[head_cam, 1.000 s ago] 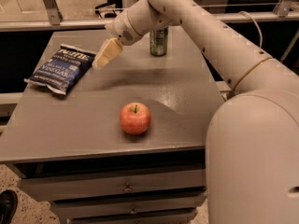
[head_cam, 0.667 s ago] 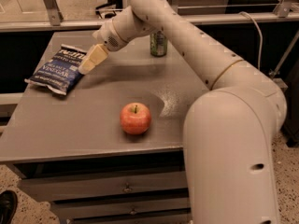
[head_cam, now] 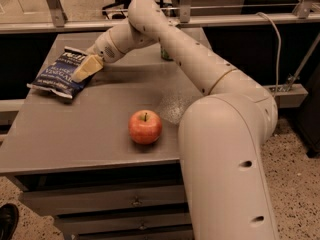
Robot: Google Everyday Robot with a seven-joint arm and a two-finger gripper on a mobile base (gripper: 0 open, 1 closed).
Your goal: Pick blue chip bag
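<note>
The blue chip bag (head_cam: 59,74) lies flat at the left side of the grey table (head_cam: 95,134), dark navy with white lettering and silvery crimped ends. My gripper (head_cam: 85,69) reaches from the right over the table and its yellowish fingers sit at the bag's right edge, over or touching it; I cannot tell which. The arm runs back from there to my large white body at the right.
A red apple (head_cam: 145,127) stands near the table's front middle. A green can (head_cam: 166,54) at the back is mostly hidden behind my arm. Drawers lie below the tabletop. A railing runs behind the table. A black shoe (head_cam: 7,221) shows at bottom left.
My gripper has moved left and down, from the table's back middle to the right edge of the chip bag. The bag and apple have not moved.
</note>
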